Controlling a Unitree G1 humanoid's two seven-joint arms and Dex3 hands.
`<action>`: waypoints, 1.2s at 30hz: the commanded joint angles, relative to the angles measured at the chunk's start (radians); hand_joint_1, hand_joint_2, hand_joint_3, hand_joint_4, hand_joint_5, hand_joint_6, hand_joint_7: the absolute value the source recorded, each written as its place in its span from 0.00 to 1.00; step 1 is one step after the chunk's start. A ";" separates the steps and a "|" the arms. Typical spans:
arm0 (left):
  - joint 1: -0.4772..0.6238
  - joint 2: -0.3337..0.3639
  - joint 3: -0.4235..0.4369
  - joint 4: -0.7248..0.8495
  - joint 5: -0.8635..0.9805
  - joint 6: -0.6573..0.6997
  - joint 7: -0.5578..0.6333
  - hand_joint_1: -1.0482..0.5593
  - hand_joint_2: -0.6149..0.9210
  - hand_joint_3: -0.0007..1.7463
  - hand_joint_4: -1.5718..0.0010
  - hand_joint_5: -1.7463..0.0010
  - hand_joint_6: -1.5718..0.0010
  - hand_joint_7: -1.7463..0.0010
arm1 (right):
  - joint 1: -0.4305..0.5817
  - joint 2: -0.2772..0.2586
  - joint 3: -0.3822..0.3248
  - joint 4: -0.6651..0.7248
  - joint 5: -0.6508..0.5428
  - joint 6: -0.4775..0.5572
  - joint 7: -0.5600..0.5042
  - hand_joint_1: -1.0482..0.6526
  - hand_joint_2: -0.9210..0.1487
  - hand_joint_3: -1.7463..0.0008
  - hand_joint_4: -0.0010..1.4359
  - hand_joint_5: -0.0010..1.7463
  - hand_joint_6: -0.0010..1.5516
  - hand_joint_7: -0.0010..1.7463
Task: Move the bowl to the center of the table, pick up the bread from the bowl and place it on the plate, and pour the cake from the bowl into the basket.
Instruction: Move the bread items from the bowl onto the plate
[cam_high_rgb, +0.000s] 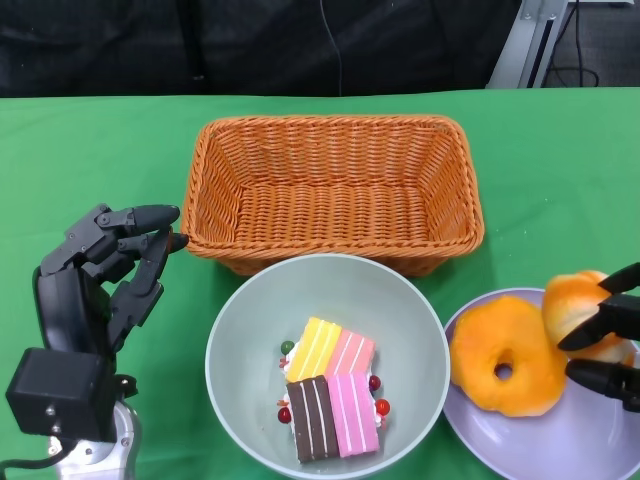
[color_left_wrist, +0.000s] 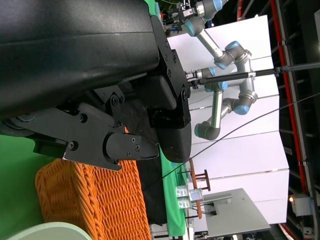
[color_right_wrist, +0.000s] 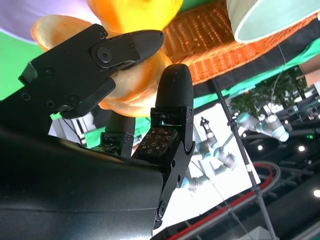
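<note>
The green worktop fills the head view, with the wicker basket at upper centre, holding nothing that shows. Just below it at lower centre sits the grey-green bowl, so the move to the middle looks done. At the lower right the lilac plate already carries a ring-shaped bread. The right hand, cut off by the right edge, pinches a second bread between its fingers over the plate; whether it rests on the plate is hard to tell. The left hand hovers at the left, fingers loosely curled on nothing. The striped cake lies in the bowl, so the pouring is left
</note>
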 joint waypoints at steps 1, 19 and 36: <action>-0.005 0.010 0.004 -0.014 0.002 0.001 0.013 0.56 1.00 0.15 0.43 0.56 0.39 0.65 | -0.029 -0.023 0.036 0.029 0.028 -0.003 0.015 0.56 0.17 0.82 0.63 0.71 0.62 0.45; -0.002 0.011 0.000 -0.013 0.016 -0.005 0.023 0.56 1.00 0.15 0.43 0.56 0.38 0.65 | -0.095 -0.035 0.193 0.117 0.130 0.087 0.253 0.56 0.03 0.95 0.66 0.42 0.69 0.23; -0.008 0.020 0.001 0.006 0.014 -0.017 0.020 0.57 1.00 0.16 0.43 0.57 0.38 0.65 | 0.002 -0.057 0.181 -0.064 0.255 0.189 0.419 0.42 0.09 1.00 0.56 0.02 0.56 0.01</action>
